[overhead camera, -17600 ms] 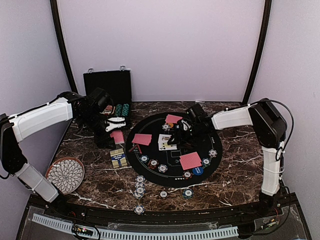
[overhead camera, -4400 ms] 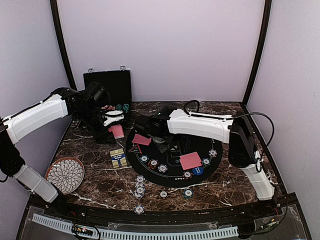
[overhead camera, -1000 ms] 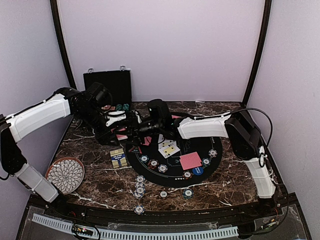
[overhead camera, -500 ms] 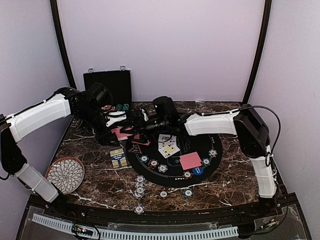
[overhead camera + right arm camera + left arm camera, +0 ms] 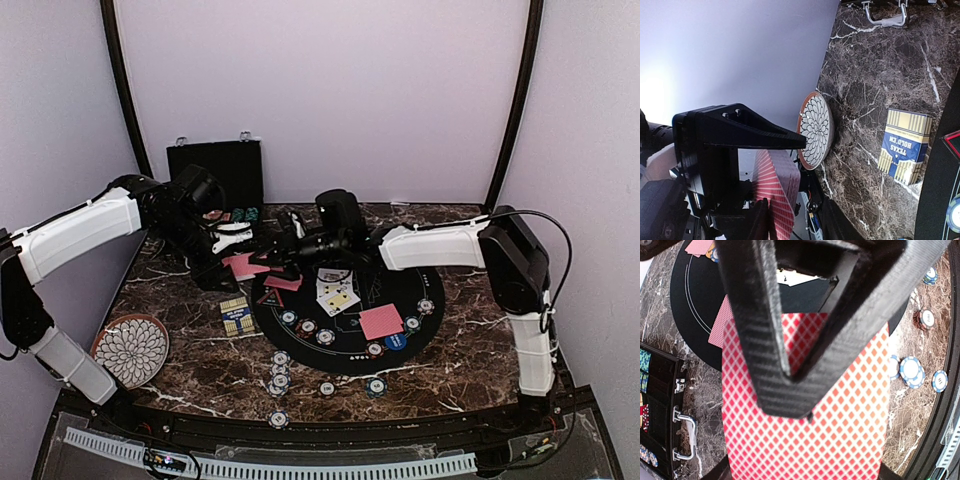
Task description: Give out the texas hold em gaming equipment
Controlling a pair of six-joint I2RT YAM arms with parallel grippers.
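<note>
A: Where does the left gripper [image 5: 232,252] stand?

B: Over the left of the counter [image 5: 470,360], in front of the black case [image 5: 216,176], clamped on a stack of red-backed cards [image 5: 805,435]. Its wrist view is filled with that red diamond pattern between the fingers.

A: And the right gripper [image 5: 283,247]?

B: It has reached across to meet the left one. About four seconds ago it was low over the round black mat [image 5: 350,345]; a second ago it was closer; now it sits right at the edge of the held cards. Its jaws have been narrowing over the last second, but whether they have closed on a card I cannot tell. From the right wrist view the cards show edge-on, just in front of its fingers.

A: Anything else changed?

B: Two face-up cards [image 5: 336,292] lie on the mat now; four seconds ago the arm covered that spot. One red-backed card [image 5: 381,321] lies face down on the mat's right, another [image 5: 283,283] at its left edge, both as before.

A: And the chips?

B: Poker chips [image 5: 306,326] ring the mat's near edge, with more [image 5: 279,378] on the counter in front. The flower-patterned plate [image 5: 131,350] and the small card box [image 5: 236,312] have not moved.
</note>
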